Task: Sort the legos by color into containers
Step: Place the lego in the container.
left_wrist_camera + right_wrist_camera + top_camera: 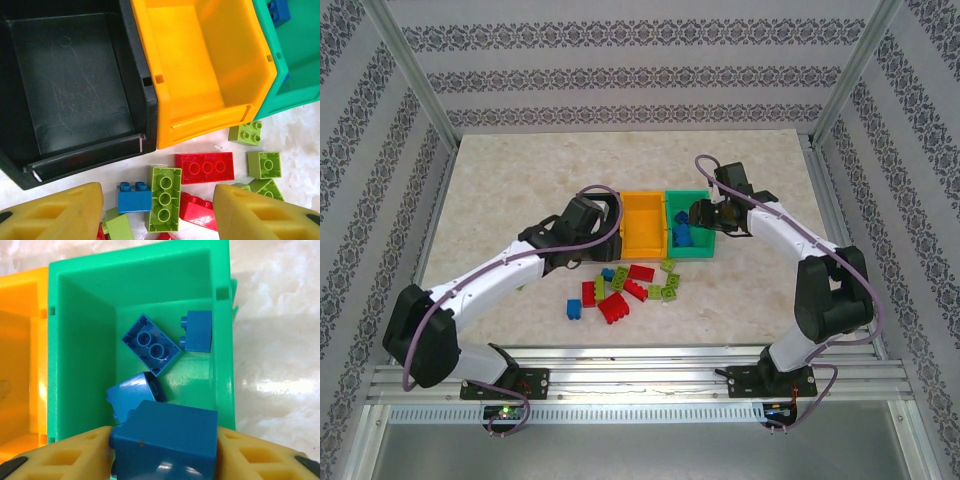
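right gripper [164, 456] pinches a blue brick [165, 437] over the green bin [82, 350], left gripper [160, 216] gapes empty over loose legos [625, 285] left of it; the drop should land inside.

We see white links and black joints on the left arm [490, 275] and right arm [790, 235], with a lilac cable [408, 350] looping along each. The left gripper [157, 186] and right gripper [165, 430] carry yellow fingers [50, 215] with moulded pockets.
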Controlling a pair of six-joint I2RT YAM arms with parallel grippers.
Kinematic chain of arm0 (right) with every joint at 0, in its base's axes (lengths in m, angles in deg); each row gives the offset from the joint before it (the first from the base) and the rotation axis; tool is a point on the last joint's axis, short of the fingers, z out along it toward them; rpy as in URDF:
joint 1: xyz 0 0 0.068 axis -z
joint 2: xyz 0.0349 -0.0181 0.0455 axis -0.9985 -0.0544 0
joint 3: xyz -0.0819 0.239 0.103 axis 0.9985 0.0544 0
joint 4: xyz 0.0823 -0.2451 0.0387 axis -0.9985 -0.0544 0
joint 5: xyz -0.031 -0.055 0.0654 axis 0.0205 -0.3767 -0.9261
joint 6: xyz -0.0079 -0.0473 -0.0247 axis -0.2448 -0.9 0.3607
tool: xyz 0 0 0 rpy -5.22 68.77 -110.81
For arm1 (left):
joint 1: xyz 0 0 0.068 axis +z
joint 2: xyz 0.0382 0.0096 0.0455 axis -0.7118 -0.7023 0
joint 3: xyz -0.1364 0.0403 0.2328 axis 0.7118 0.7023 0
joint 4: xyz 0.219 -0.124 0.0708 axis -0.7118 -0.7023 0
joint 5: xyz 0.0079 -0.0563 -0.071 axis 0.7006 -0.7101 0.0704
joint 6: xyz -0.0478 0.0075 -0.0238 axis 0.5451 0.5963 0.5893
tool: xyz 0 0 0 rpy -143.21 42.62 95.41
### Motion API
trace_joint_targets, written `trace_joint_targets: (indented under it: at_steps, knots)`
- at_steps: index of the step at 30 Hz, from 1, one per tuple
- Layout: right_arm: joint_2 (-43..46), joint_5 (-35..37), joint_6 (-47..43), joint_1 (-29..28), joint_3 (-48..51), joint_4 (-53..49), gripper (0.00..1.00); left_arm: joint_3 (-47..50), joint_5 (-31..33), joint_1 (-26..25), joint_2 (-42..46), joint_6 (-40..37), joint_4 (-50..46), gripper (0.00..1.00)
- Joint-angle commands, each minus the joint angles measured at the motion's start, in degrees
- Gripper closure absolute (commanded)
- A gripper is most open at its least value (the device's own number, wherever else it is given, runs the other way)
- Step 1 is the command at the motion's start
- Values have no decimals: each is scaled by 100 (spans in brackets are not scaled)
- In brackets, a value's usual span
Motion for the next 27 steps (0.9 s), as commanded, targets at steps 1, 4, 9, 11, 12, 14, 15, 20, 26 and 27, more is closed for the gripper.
trace_joint_targets:
  at_steps: [1,4,9,11,12,14,15,20,26,27]
  knots:
    - [-13,-101,-164,11,-176,-162,44,104,201,120,150,92,-21,40]
    - [95,-136,-145,-7,-89,-149,44,118,166,136,148,98,-14,40]
    - [352,-241,-116,-108,102,-188,45,96,123,170,109,52,-14,40]
    - [536,-357,-122,-288,211,-184,45,95,138,183,111,29,-32,40]
    - [605,-368,-115,-404,254,-197,45,113,146,194,118,33,-42,40]
    - [739,-440,-86,-745,365,-198,46,165,176,223,126,57,-45,40]
    - [784,-498,-84,-914,411,-197,46,200,189,244,124,84,-57,40]
    - [710,-500,-49,-2001,533,-17,46,546,223,436,299,448,5,40]
    - [-195,-523,100,-2845,76,323,47,1290,-376,1050,768,996,487,41]
    - [-379,-476,103,-2972,-57,362,47,1429,-512,1186,883,1087,582,41]
